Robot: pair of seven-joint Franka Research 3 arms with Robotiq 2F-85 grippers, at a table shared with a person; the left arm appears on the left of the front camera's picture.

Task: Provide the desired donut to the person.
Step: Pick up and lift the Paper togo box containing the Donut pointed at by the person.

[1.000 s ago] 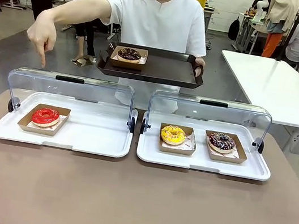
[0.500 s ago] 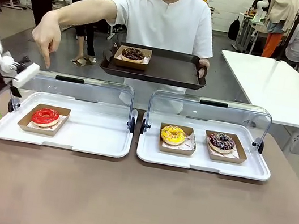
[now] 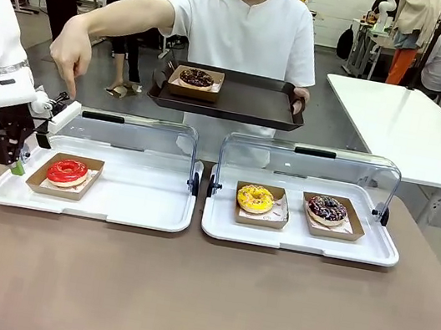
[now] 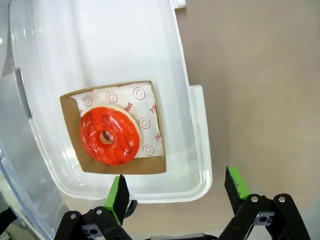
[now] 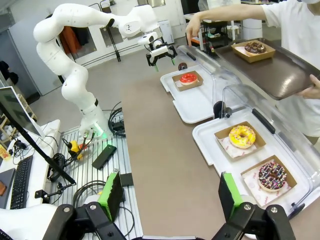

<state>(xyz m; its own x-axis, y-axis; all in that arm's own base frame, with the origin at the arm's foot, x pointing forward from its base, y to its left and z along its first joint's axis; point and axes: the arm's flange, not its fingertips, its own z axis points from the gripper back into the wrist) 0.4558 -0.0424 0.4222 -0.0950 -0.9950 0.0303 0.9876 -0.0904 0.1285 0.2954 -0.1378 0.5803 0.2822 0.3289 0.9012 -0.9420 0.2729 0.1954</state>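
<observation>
And here comes the left arm! A second ago it was nowhere on the table; half a second ago its gripper hung out beyond the left end of the case. Now the left gripper [image 3: 15,166] has swung in and sits right at that end, just beside the red donut [image 3: 67,171]. The jaws are spread wide with nothing between them. From the left wrist view, one green finger [image 4: 119,192] hangs over the rim of the left case [image 4: 199,150] and the other over bare table [image 4: 260,75]. The donut lies just ahead of them on its smiley-print paper in a brown carton [image 4: 157,165].

The person's hand [image 3: 72,51] has barely shifted. Its index finger points down above the case's left end, close to the arm's wrist. The person's other hand has kept the black tray [image 3: 248,102] level, with a chocolate donut [image 3: 195,78] in a carton at its left end.

Around the target, the clear lid [image 3: 124,136] stands raised behind the red donut, leaving the near side open. In the right case [image 3: 301,238], unmoved, a yellow donut [image 3: 256,197] and a sprinkled chocolate donut [image 3: 328,207] sit side by side under their own raised lid.

The right gripper [image 5: 169,192] hangs well back, off the table's right end, its fingers wide apart and empty.
</observation>
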